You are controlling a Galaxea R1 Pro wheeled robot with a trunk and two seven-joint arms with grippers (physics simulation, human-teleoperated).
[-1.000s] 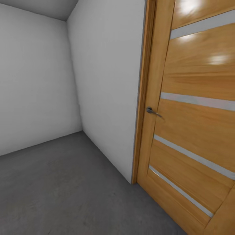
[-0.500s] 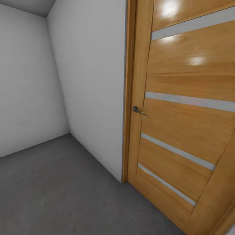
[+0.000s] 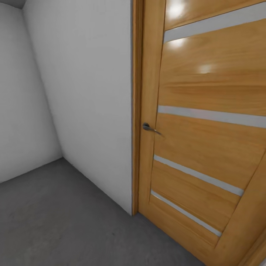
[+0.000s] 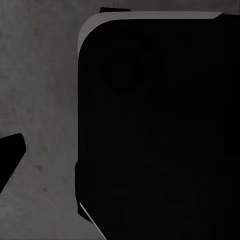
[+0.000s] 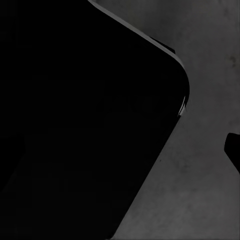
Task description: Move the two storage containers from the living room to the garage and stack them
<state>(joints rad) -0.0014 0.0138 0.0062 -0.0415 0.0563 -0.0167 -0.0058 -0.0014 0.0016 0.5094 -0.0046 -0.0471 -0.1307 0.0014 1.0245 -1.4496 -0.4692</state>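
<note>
The two storage containers are out of view. I am in the garage, facing a corner of plain white walls (image 3: pixel 88 103) above the dark grey concrete floor (image 3: pixel 55 221). In the left wrist view a black fingertip (image 4: pixel 10 155) juts in over the floor (image 4: pixel 40 100), beside a large black part of my own body (image 4: pixel 160 130). The right wrist view has a black fingertip (image 5: pixel 233 150) at its edge, the floor (image 5: pixel 200 190) and my black body (image 5: pixel 75 110). Nothing shows between the fingers, and I cannot tell how the jaws stand.
A light wooden door (image 3: pixel 207 147) with frosted glass strips stands close at the right, shut in its frame, its metal handle (image 3: pixel 147 127) near the middle of the head view. The white walls meet at the far left.
The whole head view has shifted: the door, its handle and the wall corner sit further left and look larger. The camera has turned right; nothing in the room itself has moved.
</note>
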